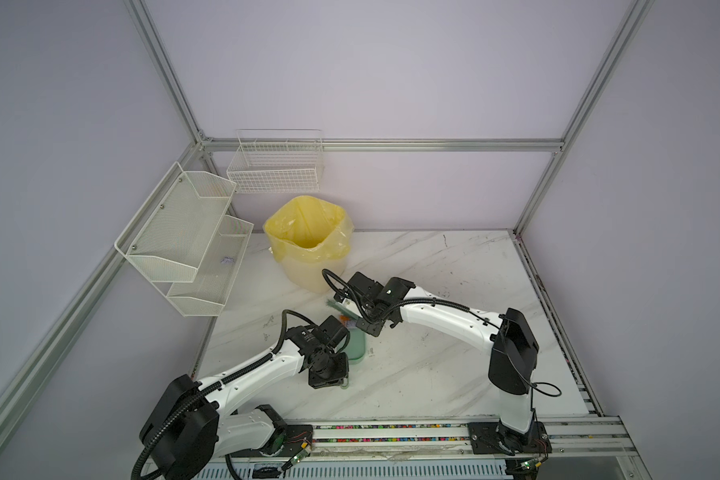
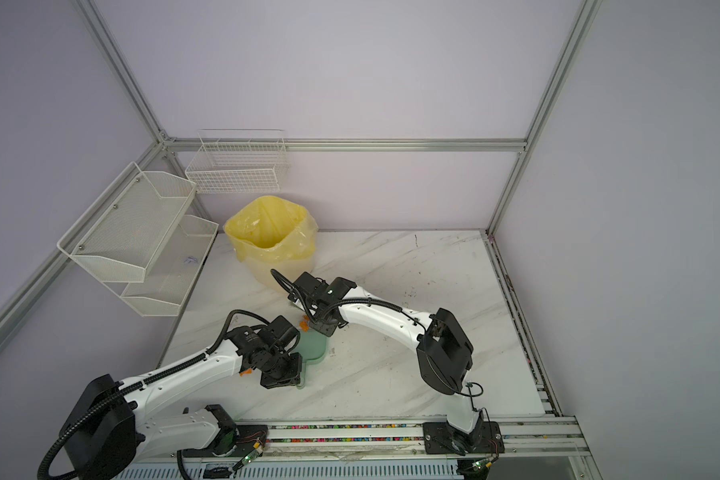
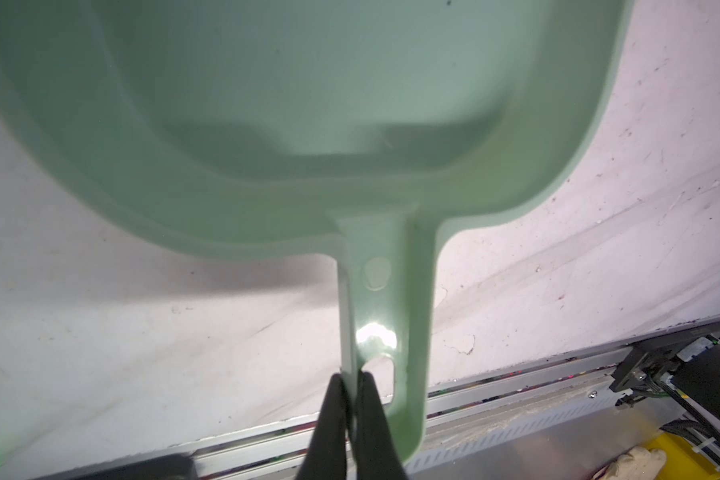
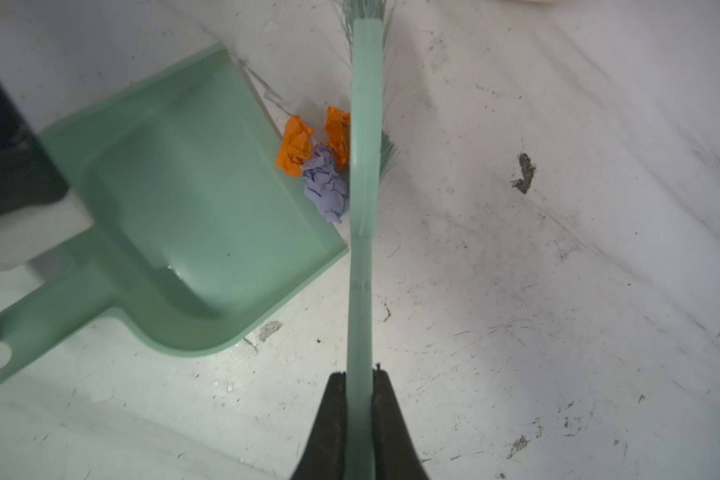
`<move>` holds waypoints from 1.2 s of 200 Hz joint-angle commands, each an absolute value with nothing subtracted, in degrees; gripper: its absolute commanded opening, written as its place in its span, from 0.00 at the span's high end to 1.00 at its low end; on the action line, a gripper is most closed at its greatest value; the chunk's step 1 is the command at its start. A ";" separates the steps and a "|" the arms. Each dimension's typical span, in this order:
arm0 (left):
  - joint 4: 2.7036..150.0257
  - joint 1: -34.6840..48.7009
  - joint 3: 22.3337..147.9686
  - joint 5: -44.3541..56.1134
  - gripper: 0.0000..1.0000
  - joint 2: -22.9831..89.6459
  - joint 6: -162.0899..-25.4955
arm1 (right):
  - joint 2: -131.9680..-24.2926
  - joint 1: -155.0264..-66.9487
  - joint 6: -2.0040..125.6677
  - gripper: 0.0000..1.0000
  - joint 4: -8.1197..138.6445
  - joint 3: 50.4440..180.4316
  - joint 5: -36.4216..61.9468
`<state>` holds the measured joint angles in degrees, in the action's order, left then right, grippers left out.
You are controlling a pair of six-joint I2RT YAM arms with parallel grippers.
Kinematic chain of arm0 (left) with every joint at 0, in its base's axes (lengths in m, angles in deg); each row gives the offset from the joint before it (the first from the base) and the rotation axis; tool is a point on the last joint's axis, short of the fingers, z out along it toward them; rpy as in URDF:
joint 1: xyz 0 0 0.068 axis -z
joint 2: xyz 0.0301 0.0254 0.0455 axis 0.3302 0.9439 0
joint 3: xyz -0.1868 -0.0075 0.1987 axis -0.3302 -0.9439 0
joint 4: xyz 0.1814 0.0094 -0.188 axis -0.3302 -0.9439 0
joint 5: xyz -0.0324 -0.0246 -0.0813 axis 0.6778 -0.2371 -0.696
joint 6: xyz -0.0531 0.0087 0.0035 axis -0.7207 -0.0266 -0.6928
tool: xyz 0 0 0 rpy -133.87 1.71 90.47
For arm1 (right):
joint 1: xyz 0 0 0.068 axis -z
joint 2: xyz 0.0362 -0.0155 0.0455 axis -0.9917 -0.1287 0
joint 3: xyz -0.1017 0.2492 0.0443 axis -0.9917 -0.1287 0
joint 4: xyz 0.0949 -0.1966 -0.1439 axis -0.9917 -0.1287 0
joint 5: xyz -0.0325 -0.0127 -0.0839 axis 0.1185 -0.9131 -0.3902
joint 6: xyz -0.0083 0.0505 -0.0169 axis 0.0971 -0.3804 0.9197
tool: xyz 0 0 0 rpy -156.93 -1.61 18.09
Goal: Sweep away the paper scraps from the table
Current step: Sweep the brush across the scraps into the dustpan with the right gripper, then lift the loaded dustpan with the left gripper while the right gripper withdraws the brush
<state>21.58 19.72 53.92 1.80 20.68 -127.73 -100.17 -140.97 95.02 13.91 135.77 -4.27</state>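
Marble table (image 1: 454, 266) is judged nearly cleared: three paper scraps (image 4: 316, 153) are seen left of its middle, pressed between brush (image 4: 364, 166) and dustpan (image 4: 192, 195) lip. Dustpan handle is clamped by the left gripper (image 3: 353, 399), brush handle by the right gripper (image 4: 360, 386). Nothing is yet gathered in the pan.

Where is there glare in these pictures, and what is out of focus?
Left wrist view: the dustpan is soft, with a white glare spot on its handle. Right wrist view: the paper scraps are sharp. Both top views: even light.
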 commanded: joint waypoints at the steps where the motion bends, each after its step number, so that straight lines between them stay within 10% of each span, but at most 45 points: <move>1: 20.97 18.70 58.42 1.14 1.00 20.75 -125.57 | -96.52 -142.95 93.95 1.00 10.66 133.34 2.47; 240: 15.02 22.46 66.73 8.77 1.00 20.76 -121.66 | -81.57 -123.12 69.54 1.00 24.40 123.69 10.27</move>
<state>17.19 20.53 59.87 5.80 20.57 -122.97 -83.21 -125.52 72.81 19.92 124.86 8.08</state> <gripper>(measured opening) 0.048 0.103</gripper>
